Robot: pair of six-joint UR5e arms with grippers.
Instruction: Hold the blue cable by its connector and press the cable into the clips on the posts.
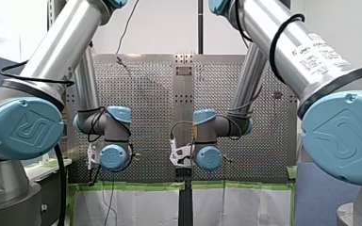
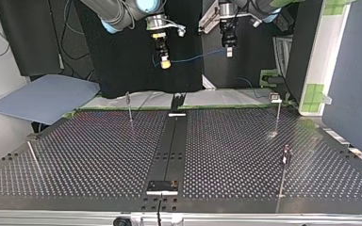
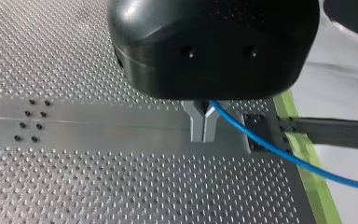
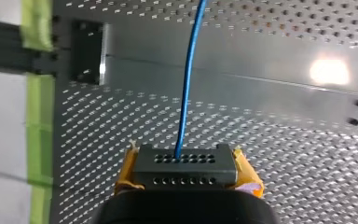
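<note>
My right gripper (image 4: 186,176) is clamped on the one black connector (image 4: 186,164), a block with two rows of small holes; its two yellow pads (image 4: 245,173) press on the block's two sides. The single blue cable (image 4: 187,91) leaves the block's upper row of holes and runs straight ahead of the gripper, over the perforated table (image 4: 270,154).

My left gripper (image 3: 204,138) has its two metal fingers (image 3: 196,125) pressed together. The cable comes out from between them near their roots, pinched there, and trails off beside the gripper across a strip of green tape (image 3: 317,191).

In the top view the two grippers hang side by side above the table's far edge, my right one at the view's left, my left one at its right. The cable spans the gap between them as one shallow sagging line, in the air, well apart from the posts (image 2: 277,117).

Three thin posts stand upright on the table: one at the far left and two at the right, one behind the other. The two at the right carry small dark clips (image 2: 275,98) at their tops; whether the left one does, I cannot tell. A fourth thin rod (image 2: 34,157) stands tilted at the near left, and one dark strip (image 2: 172,141) runs down the table's middle.
</note>
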